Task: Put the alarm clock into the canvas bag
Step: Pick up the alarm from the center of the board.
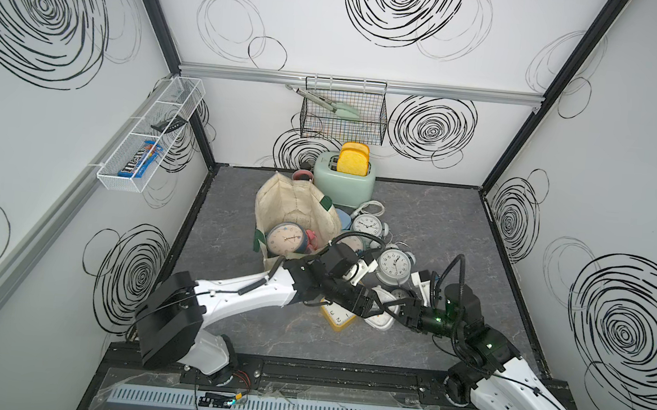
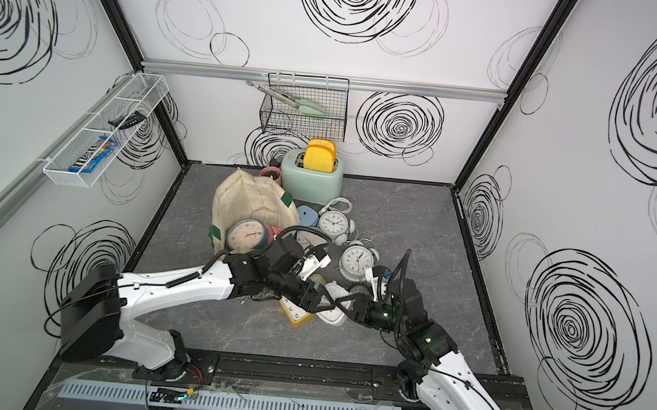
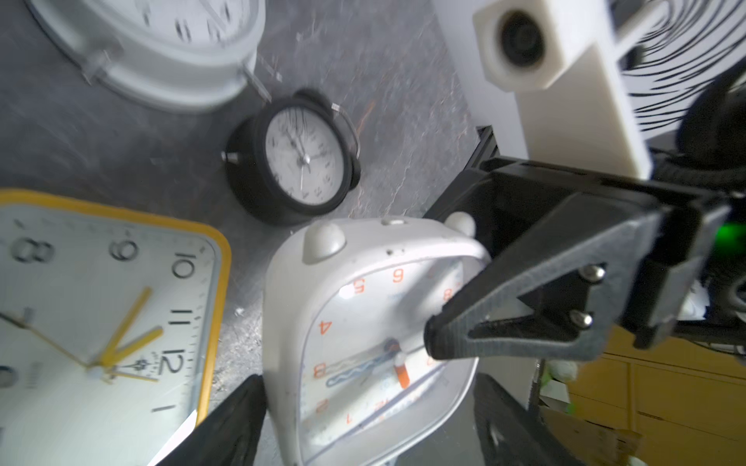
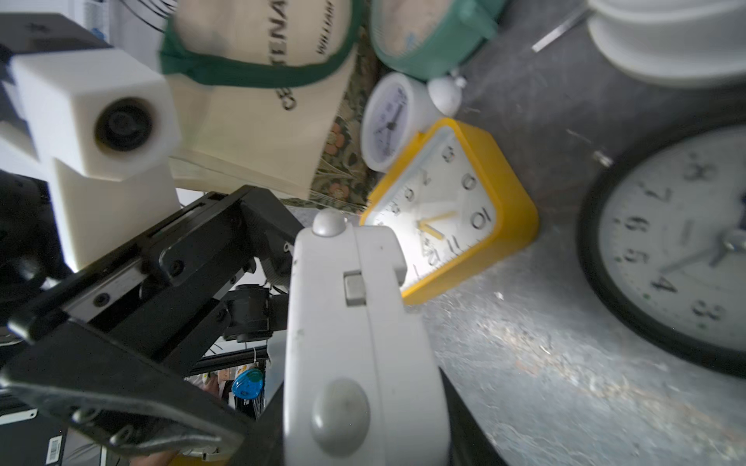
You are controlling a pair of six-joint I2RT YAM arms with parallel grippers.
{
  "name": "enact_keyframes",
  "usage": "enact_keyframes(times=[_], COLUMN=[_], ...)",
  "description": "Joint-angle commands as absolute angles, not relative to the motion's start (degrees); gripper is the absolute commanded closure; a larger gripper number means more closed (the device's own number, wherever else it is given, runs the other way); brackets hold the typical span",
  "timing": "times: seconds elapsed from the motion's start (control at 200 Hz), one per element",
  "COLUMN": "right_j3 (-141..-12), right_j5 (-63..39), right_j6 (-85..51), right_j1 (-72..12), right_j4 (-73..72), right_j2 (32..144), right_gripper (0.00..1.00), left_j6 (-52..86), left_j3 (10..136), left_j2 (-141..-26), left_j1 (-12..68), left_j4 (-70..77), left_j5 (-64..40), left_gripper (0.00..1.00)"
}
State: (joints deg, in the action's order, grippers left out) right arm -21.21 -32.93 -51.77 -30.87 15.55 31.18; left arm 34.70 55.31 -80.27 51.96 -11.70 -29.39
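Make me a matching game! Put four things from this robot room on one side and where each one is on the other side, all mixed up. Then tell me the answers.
Things:
1. white clock with orange numbers
2. tongs
3. candy box
4. yellow toast slices

Places:
A. in the mint toaster
B. in the black wire basket on the back wall
C. between the jaws of the right gripper
D. in the white mesh rack on the side wall

Pairs: 1-C, 2-B, 3-D, 4-A
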Motion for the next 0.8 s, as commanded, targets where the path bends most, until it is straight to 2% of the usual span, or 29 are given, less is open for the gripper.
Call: enact_keyframes(times=[0.0, 0.045, 0.085, 0.435, 0.795], right_j3=[-25.56, -27.37, -28.77, -38.44, -38.72], right_j5=[-32.60, -32.86, -33.35, -38.23, -46.86], right_j6=[-47.62, -46.39, -45.46, -41.85, -42.43], right_j1=[-29.30, -28.18, -27.29, -21.83, -15.83], right_j4=[13.50, 12.75, 11.87, 4.80, -2.59], right_j2=[32.77, 33.91, 35.01, 42.98, 44.62], right_gripper=[0.73, 0.75, 0.76, 0.78, 0.78], left_j6=[29.92, 28.69, 27.79, 26.44, 36.40], left_j3=[59.54, 60.10, 60.54, 61.56, 61.05], left_j2=[-73.74, -71.43, -69.71, -62.94, -62.99], left_j1=[48.53, 46.45, 44.45, 29.62, 26.74], left_j4=[-15.67, -16.93, -17.84, -16.91, -1.32], left_j5=[-27.62, -27.66, -27.60, -38.57, -47.79], left_gripper=[0.05, 0.00, 0.04, 0.04, 0.04])
